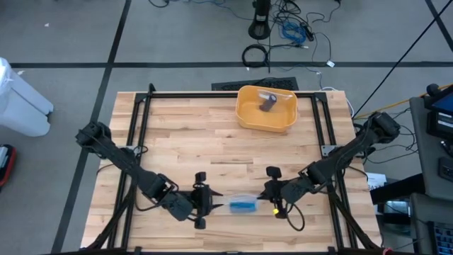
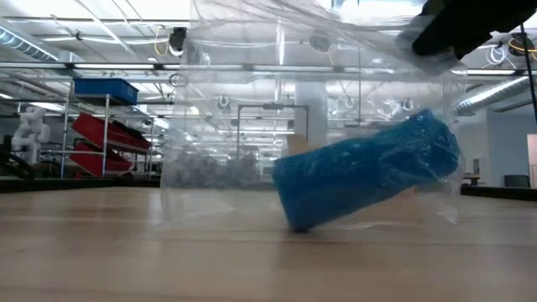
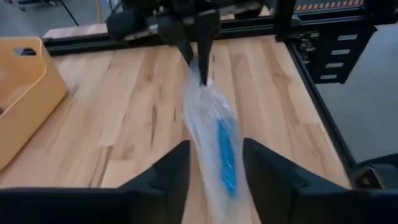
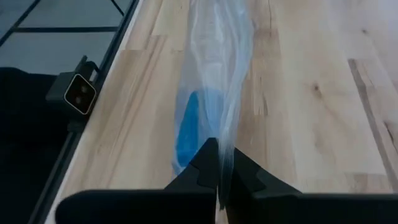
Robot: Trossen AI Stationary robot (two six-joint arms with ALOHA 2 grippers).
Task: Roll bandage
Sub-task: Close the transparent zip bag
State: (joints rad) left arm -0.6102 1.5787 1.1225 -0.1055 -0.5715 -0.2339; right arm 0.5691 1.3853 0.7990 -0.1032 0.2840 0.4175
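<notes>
Honestly, this looks barely started: the blue bandage roll (image 1: 243,205) sits sealed inside a clear plastic bag (image 3: 208,115) near the worktop's (image 1: 212,134) front edge. The right gripper (image 4: 219,163) is pinching one end of the bag, while the left gripper (image 3: 215,163) stands spread just short of the other end. Unbagging and all the rolling remain.

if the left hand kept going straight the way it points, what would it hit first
Most likely the clear plastic bag with the blue bandage roll inside, which lies just ahead of its open fingers. Beyond the bag, the right hand pinches the bag's far end, shut on it.
</notes>
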